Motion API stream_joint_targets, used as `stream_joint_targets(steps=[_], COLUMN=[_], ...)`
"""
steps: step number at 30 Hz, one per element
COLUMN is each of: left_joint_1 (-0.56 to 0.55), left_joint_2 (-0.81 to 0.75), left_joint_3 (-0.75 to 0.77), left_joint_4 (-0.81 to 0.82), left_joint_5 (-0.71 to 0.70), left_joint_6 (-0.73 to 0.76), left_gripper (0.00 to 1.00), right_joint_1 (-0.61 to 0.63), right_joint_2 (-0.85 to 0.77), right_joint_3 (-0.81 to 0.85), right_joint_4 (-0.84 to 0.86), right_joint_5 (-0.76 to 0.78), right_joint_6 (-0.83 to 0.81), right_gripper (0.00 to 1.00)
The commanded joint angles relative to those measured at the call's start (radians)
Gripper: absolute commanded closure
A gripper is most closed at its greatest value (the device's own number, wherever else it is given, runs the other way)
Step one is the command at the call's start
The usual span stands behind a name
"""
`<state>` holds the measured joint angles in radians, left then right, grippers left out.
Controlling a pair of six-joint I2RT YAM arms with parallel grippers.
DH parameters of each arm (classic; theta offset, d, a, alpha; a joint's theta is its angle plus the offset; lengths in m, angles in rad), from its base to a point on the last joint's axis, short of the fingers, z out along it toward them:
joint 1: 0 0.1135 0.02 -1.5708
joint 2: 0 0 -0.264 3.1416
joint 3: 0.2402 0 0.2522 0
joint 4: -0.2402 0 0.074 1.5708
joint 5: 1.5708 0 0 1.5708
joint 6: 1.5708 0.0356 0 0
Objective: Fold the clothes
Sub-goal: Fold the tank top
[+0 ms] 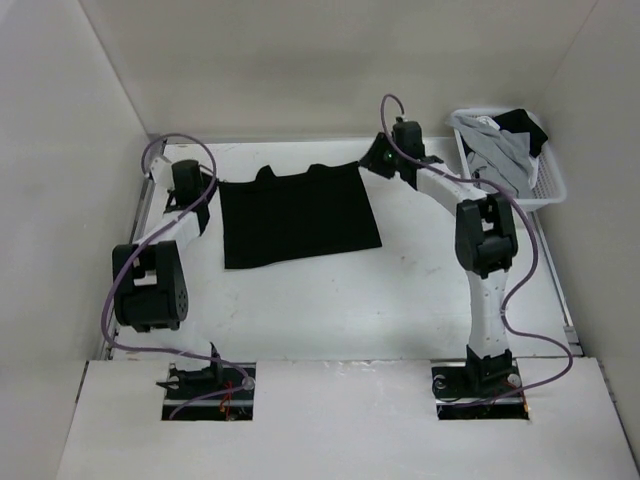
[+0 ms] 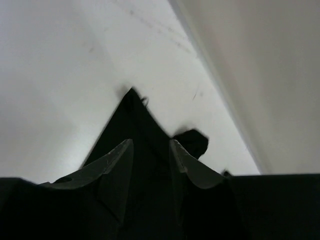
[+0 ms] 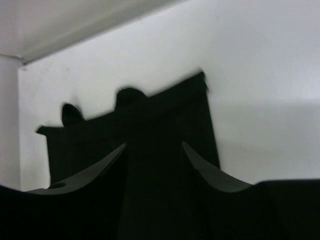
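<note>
Jaws of the left gripper [image 2: 151,142] stand apart above a corner of the black T-shirt [image 1: 298,218], and the right gripper [image 3: 154,145] is partly open and closing; dark on dark, we cannot tell whether either touches cloth. One shirt lies flat on the counter [image 1: 350,300] between both grippers, long axis left to right, lumpy edge toward the far wall. One basket [image 1: 530,198] holds grey cloth [image 1: 495,155].

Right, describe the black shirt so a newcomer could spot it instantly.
Start at the white table and look to its far middle. The black T-shirt lies flat there, a rough rectangle. Unlike the garments heaped in the white basket at far right, it lies alone.
</note>
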<state>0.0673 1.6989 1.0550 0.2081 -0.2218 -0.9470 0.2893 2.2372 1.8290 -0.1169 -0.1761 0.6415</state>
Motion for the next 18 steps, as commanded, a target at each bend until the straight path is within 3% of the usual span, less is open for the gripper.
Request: stream_joint_targets(steps=[1,4,6,9,13,18], left_joint_1=[-0.048,-0.109,-0.126,-0.123,-0.093,-0.048], left_joint_2=[-0.229,-0.442,-0.591,-0.787,-0.936,-0.972], left_joint_3=[-0.217,-0.464,-0.594,-0.708,-0.767,-0.802], left_joint_4=[0.089,0.08,0.018,-0.166,-0.373,-0.403], left_joint_5=[-0.033,-0.074,-0.068,-0.044,0.036,0.139], left_joint_6=[0.001,0.002,-0.018,-0.064,-0.13,-0.167], left_gripper=[0.67,0.69,0.71,0.73,0.76,0.67], right_joint_1=[0.014,0.047,0.066,0.087,0.099,0.119], right_joint_2=[-0.225,-0.414,-0.503,-0.599,-0.665,-0.723], right_joint_3=[-0.275,-0.595,-0.739,-0.876,-0.944,-1.022], right_joint_4=[0.129,0.308,0.376,0.421,0.418,0.421], right_joint_5=[0.019,0.027,0.026,0.035,0.055,0.063], right_joint_6=[0.0,0.043,0.064,0.072,0.078,0.072], right_gripper=[0.57,0.87,0.96,0.98,0.97,0.95])
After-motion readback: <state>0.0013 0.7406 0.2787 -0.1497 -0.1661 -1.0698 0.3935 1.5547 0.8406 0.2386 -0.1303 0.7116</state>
